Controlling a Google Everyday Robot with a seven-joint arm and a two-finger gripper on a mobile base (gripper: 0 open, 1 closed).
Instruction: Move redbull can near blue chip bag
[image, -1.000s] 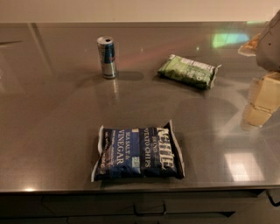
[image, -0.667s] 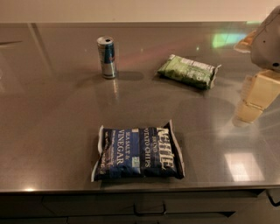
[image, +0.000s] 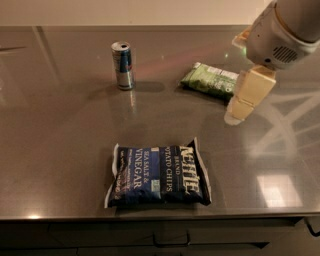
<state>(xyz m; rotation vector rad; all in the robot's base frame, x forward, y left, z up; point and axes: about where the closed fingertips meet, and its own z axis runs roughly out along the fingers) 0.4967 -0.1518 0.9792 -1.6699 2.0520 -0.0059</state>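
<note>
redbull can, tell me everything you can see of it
The redbull can is a slim metal can with blue and silver panels, a red mark and a silver top. It stands upright on the grey table, toward the far left, touching nothing else. The blue chip bag lies well in front of it, the green bag to its right. The gripper hangs over the table at the right, clear of the can.

My gripper (image: 238, 111) hangs at the right over what looks like an office-kitchen table (image: 60, 130) (polished grey top, drawer handles (image: 170, 243) below).
</note>
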